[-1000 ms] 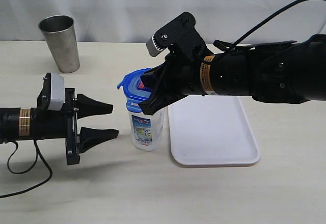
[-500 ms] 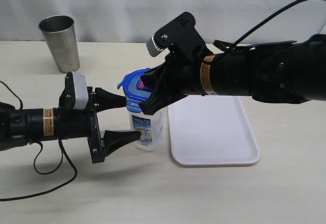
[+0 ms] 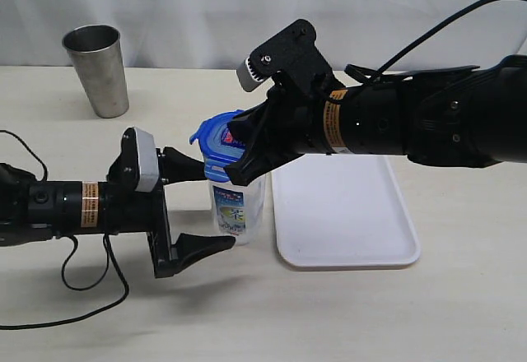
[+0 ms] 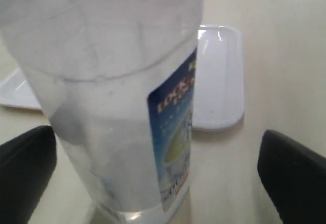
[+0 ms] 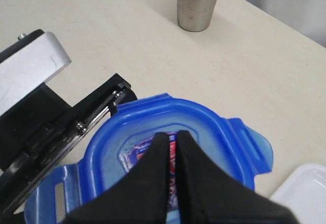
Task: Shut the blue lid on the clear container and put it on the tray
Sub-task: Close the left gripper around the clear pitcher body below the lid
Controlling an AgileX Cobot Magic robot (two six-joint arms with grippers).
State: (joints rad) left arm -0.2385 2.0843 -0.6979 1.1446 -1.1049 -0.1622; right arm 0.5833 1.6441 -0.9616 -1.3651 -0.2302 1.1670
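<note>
The clear container [image 3: 239, 207] stands upright on the table just left of the white tray [image 3: 346, 214]. The blue lid [image 3: 216, 141] sits on its mouth with its flaps sticking out. My right gripper [image 3: 234, 176] is shut and its joined fingertips [image 5: 170, 137] rest on the sticker at the middle of the lid [image 5: 214, 127]. My left gripper [image 3: 218, 206] is open wide, one finger on each side of the container's lower body. In the left wrist view the container [image 4: 112, 102] fills the gap between both fingers [image 4: 293, 178], with space left on either side.
A steel cup [image 3: 97, 70] stands at the back left, and also shows in the right wrist view [image 5: 198, 2]. The tray [image 4: 219, 76] lies just to the right of the container. A black cable [image 3: 82, 284] trails from the left arm over the table near the front.
My left gripper has moved right towards the container and opened wider, so its fingers now flank it. The right gripper and the lid have stayed put.
</note>
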